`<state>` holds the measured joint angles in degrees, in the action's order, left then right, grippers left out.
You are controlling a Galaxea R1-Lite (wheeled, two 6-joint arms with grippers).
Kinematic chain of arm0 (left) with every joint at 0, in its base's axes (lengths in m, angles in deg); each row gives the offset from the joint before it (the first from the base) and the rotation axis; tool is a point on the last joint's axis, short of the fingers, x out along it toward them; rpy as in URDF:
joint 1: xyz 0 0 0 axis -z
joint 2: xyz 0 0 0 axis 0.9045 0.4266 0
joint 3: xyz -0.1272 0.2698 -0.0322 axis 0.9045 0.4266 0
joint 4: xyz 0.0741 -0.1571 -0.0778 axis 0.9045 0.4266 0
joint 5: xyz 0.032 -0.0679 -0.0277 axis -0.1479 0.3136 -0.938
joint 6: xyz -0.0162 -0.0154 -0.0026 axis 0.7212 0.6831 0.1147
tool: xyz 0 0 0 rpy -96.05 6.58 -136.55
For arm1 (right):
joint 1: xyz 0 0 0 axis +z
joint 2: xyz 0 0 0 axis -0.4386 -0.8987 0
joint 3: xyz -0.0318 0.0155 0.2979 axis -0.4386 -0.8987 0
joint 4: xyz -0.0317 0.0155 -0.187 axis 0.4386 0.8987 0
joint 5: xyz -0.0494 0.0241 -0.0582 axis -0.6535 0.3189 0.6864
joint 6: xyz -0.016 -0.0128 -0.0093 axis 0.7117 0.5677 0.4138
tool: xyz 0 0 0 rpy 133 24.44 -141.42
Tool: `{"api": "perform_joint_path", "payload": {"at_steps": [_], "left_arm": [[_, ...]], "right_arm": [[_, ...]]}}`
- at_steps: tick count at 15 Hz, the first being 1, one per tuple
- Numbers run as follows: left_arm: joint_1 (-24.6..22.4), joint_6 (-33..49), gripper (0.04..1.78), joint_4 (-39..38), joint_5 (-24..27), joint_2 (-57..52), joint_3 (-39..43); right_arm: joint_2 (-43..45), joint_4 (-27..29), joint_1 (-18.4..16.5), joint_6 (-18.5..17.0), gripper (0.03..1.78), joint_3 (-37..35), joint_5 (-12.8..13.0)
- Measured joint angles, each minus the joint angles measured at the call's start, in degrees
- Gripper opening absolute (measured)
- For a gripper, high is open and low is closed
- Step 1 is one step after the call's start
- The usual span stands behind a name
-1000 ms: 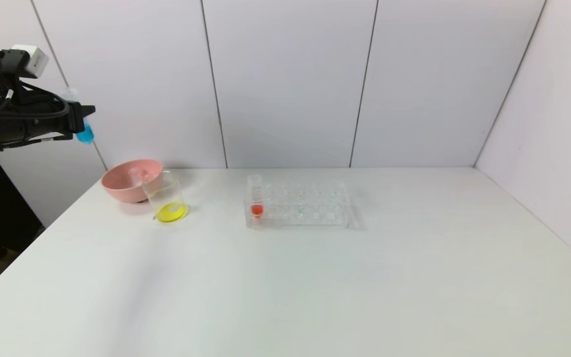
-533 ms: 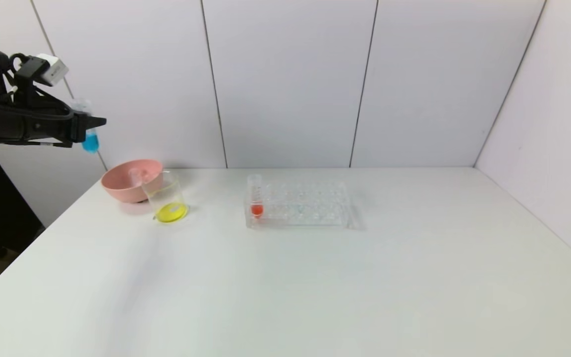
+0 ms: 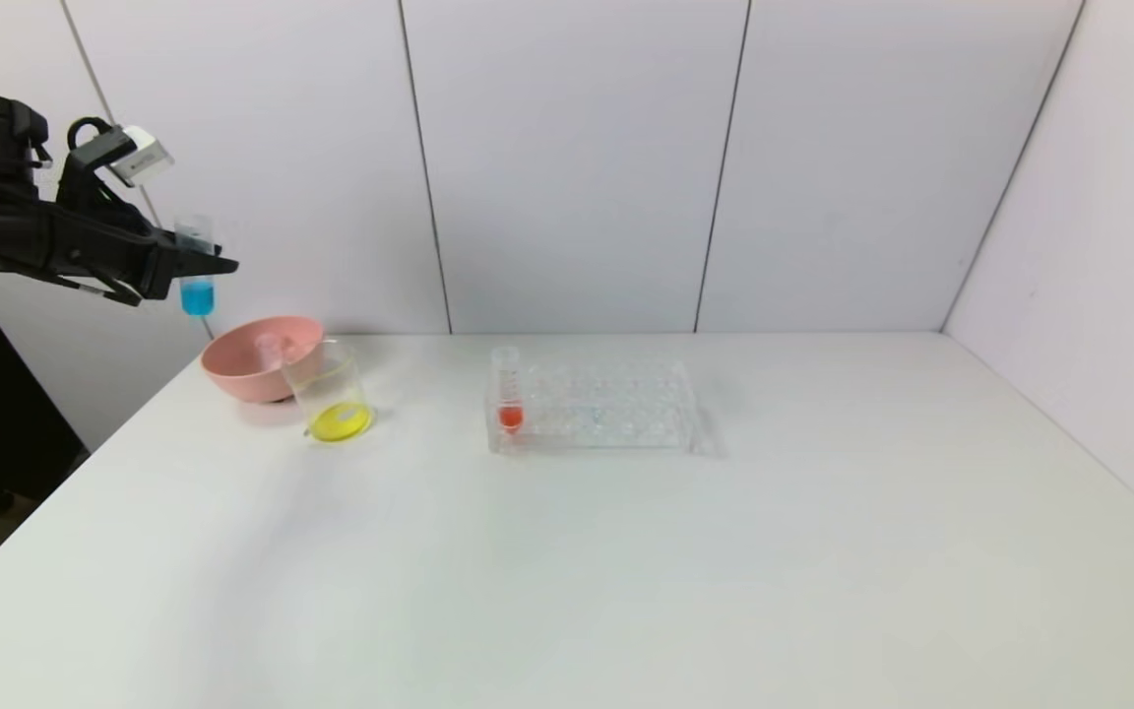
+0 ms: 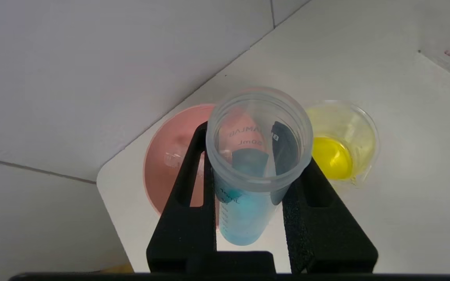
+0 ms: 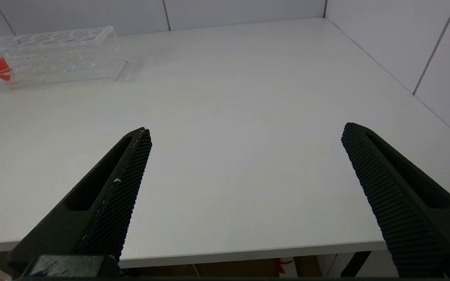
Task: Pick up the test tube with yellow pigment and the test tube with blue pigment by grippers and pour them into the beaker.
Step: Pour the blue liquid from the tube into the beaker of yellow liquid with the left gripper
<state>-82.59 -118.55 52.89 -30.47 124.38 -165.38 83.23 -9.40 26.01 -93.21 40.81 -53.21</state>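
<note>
While your left claw [image 3: 195, 264] clamps the blue tube [image 3: 197, 281] upright, high above the pink bowl [image 3: 257, 356], tipping early spills outside the beaker [image 3: 329, 390] (right claw [image 5: 244, 156] spread, idle).

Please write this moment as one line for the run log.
left gripper: shut on blue tube, upright above pink bowl | beaker: yellow liquid inside | right gripper: open, idle
</note>
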Motion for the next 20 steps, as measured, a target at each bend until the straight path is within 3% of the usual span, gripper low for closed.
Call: {"api": "perform_joint_path", "payload": {"at_steps": [5,11,15,20], "left_arm": [[-1.0,-10.3,0.49,13.5,0.2,1.7,-3.1],[-2.1,-20.7,0.49,21.3,-6.0,0.9,-3.2],[-1.5,-26.1,0.49,21.8,-11.1,0.5,-3.2],[0.3,-29.9,0.49,21.3,-13.5,1.4,-3.2]], "right_arm": [[0.0,0.0,0.0,0.0,1.77,0.0,0.1],[0.0,0.0,0.0,0.0,1.77,0.0,0.1],[0.0,0.0,0.0,0.0,1.77,0.0,0.1],[0.0,0.0,0.0,0.0,1.77,0.0,0.1]]}}
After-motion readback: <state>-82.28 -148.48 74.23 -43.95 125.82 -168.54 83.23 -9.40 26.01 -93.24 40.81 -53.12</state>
